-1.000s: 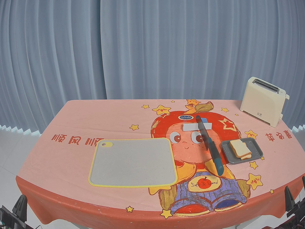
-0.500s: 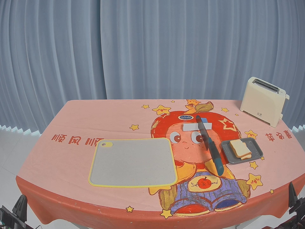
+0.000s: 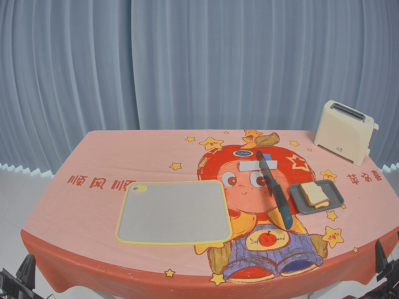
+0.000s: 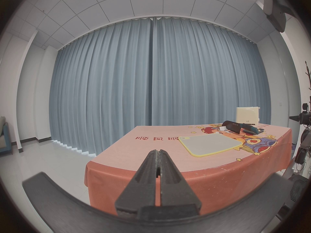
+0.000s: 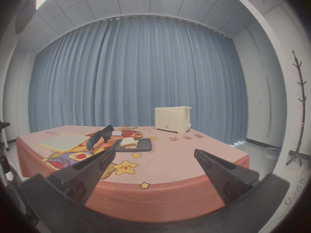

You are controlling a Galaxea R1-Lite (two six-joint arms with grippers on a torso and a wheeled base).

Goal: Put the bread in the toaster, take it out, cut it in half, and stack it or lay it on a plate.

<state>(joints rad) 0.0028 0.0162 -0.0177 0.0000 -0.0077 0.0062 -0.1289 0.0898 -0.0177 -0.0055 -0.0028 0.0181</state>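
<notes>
A slice of bread (image 3: 314, 194) lies on a small grey tray (image 3: 335, 193) at the right of the table. The cream toaster (image 3: 344, 131) stands at the far right corner, its slots empty. A teal-handled knife (image 3: 275, 189) lies just left of the tray, its blade propped on a white block (image 3: 248, 165). My left gripper (image 4: 158, 165) is shut and hangs just off the table's near left edge, a little above its top. My right gripper (image 5: 155, 153) is open and empty, low off the near right edge, facing the bread (image 5: 128, 142) and the toaster (image 5: 171, 118).
A grey cutting board (image 3: 173, 211) with a yellow rim lies at the table's middle left. The cartoon-printed pink tablecloth (image 3: 124, 154) hangs over the front edge. Blue curtains close off the back.
The right gripper's fingertip at the head view's lower right edge has shifted slightly. Nothing on the table has moved.
</notes>
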